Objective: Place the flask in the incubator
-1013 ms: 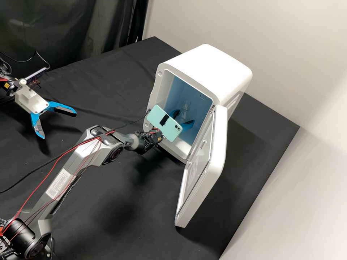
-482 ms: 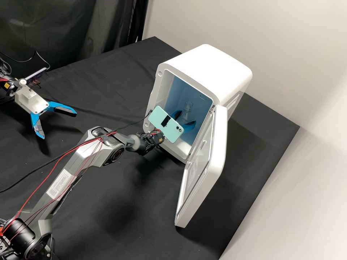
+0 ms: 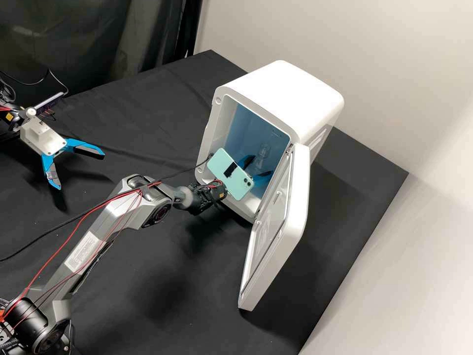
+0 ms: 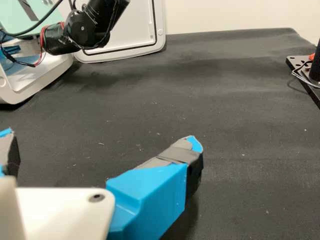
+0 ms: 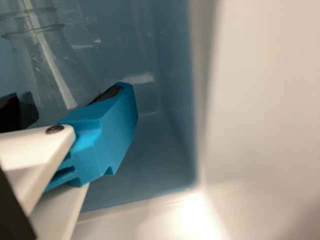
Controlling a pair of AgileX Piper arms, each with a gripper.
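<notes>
Our right gripper (image 3: 256,166) sits inside the open incubator (image 3: 290,93), flask (image 3: 264,149) just ahead of it; we cannot tell whether it grips. Release and withdrawal seem left.

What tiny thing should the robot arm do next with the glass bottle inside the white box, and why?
Probably let go of the flask once it stands. It is already inside the blue chamber of the open incubator, held by the right gripper, but the pictures don't show whether its base rests on anything yet.
</notes>
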